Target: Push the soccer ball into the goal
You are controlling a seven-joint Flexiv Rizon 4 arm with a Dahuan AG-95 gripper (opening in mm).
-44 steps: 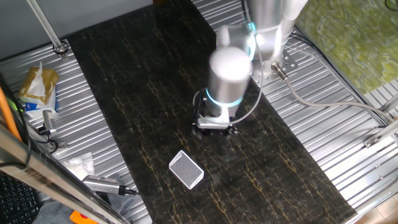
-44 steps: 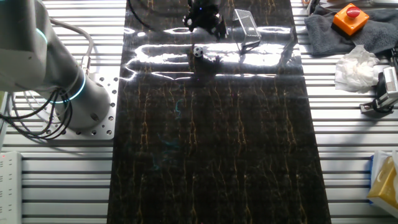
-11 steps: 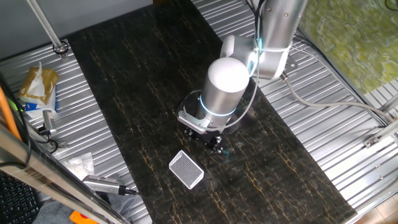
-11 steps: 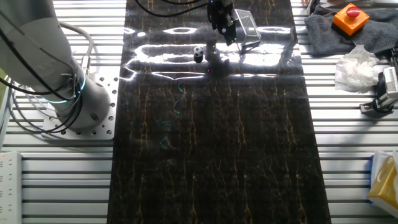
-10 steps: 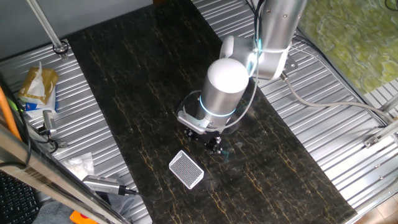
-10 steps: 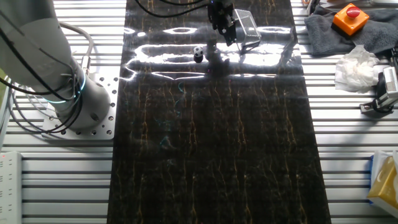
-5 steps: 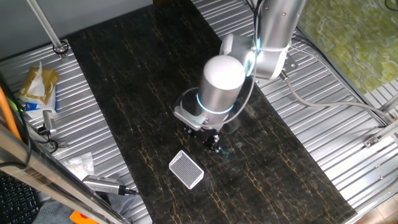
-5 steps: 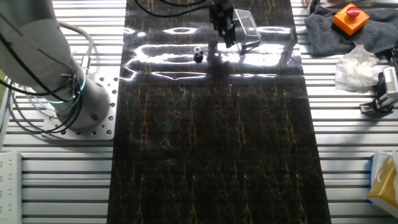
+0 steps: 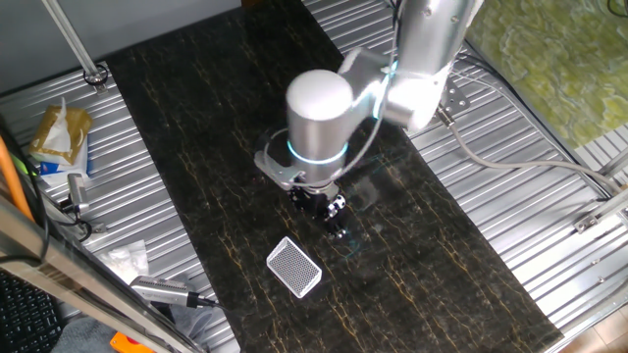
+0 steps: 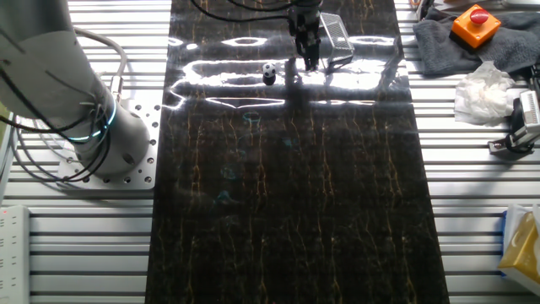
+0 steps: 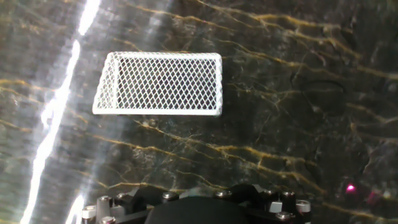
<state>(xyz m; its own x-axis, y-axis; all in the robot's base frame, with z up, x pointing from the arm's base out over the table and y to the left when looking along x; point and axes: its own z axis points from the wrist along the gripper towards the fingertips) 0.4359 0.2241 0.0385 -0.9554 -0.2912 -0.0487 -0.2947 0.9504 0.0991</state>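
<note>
A robot claw (image 10: 307, 52) hangs over the dark marble-patterned counter (image 10: 295, 211), just beside the white mesh goal (image 10: 335, 35); whether its fingers are apart cannot be told. The soccer ball (image 10: 268, 73) sits on the counter near the claw, outside the goal.
</note>
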